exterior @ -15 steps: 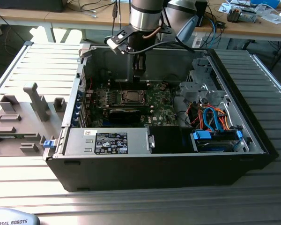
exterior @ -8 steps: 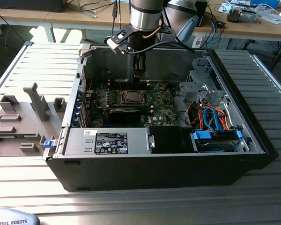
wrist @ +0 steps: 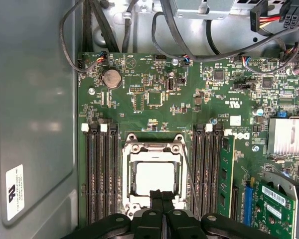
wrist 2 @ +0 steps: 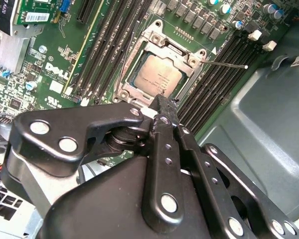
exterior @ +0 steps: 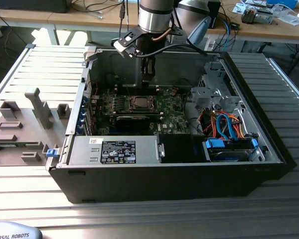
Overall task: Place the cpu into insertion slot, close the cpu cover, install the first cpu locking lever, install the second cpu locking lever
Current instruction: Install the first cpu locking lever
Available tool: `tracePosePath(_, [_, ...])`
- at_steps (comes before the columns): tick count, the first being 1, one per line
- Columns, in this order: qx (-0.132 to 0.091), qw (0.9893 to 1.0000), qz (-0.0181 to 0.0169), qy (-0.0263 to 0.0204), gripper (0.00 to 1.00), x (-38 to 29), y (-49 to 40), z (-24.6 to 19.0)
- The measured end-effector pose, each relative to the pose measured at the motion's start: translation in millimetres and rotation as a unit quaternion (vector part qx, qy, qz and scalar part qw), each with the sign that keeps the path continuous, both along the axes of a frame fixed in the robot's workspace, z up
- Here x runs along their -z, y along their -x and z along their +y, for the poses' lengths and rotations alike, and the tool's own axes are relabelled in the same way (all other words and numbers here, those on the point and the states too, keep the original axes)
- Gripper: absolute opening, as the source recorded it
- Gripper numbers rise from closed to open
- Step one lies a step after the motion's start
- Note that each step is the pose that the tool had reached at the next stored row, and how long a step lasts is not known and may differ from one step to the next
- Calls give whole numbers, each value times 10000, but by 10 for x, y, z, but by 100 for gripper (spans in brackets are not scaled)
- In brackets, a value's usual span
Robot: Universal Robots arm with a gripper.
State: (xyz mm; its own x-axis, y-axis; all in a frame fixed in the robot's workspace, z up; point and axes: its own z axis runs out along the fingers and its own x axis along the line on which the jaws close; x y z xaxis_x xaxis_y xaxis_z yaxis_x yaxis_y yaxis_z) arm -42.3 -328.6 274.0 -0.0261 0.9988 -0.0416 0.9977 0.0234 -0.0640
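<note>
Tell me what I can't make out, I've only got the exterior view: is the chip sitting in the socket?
Observer: Yes. In both wrist views the chip lies flat inside the socket.
Operator: Is the cover down over it?
Observer: The cover frame lies flat around the chip, and the chip's metal top shows through its window.
Operator: And the jaws?
Observer: In the first wrist view the jaws are pressed together with nothing between them, right by the socket's edge.
</note>
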Motion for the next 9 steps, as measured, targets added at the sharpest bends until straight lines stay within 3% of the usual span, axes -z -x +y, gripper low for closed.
tracePosePath(3, [-134,9999,0,2,11,0,0,0])
tracePosePath(6, [-388,9992,0,2,11,0,0,0])
tracePosePath(9, [-505,9987,0,2,11,0,0,0])
